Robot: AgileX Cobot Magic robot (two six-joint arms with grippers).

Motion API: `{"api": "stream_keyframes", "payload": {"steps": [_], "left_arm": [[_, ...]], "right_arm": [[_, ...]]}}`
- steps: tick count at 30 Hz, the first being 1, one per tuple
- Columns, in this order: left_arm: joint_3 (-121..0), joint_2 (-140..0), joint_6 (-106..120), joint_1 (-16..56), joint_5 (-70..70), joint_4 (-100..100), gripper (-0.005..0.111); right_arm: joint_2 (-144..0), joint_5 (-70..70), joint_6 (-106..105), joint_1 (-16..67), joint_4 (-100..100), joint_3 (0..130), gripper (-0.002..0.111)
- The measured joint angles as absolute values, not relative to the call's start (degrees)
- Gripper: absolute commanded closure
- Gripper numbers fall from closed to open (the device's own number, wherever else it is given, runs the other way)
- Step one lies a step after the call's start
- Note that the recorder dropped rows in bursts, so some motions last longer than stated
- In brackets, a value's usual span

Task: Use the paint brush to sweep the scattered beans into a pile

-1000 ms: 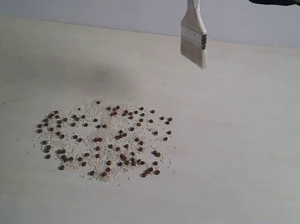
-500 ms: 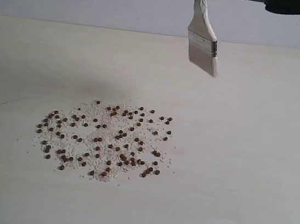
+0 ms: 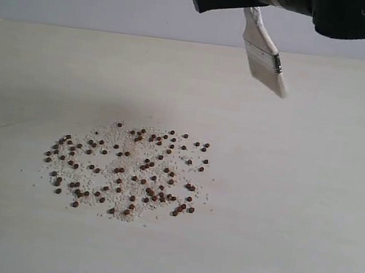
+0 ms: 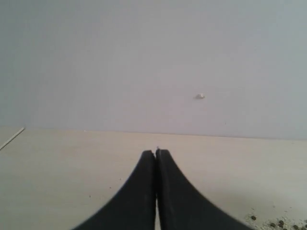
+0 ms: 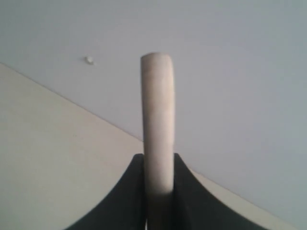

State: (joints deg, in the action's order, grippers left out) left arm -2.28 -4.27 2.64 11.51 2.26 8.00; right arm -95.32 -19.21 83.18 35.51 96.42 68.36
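Black and cut off by the upper edge of the exterior view, the right gripper clamps the paint brush by its handle, whose top sticks out past the fingers. Its bristles hang tilted at upper right, above the table and well apart from the beans scattered centre left. The left gripper shows only in its wrist view, fingers pressed together, empty

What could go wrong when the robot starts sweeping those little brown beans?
The wide wooden-handled paint brush hangs tilted, pinched only by its handle in the right arm's black fingers, so it might twist or slip when pressed down. The small round reddish-brown beans lie loose on the smooth pale table; a fast stroke could roll them farther apart.
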Motion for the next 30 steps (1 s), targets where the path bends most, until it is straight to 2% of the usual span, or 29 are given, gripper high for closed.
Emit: {"api": "stream_keyframes", "payload": {"steps": [13, 16, 24, 30], "left_arm": [[-0.03, -0.38, 2.64, 11.51, 8.95, 8.35, 0.107], [-0.03, -0.38, 2.64, 11.51, 8.95, 8.56, 0.107], [-0.03, -0.38, 2.64, 11.51, 8.95, 8.69, 0.107], [-0.03, -0.38, 2.64, 11.51, 8.95, 8.82, 0.107]], "right_arm": [[-94.81, -40.05, 91.22, 41.61, 99.22, 61.41, 0.108], [-94.72, -35.99, 89.34, 41.74, 99.13, 60.89, 0.108], [-94.59, -10.34, 78.11, 41.99, 99.11, 60.74, 0.108], [-94.59, -7.21, 77.14, 42.09, 99.37, 60.74, 0.108]]}}
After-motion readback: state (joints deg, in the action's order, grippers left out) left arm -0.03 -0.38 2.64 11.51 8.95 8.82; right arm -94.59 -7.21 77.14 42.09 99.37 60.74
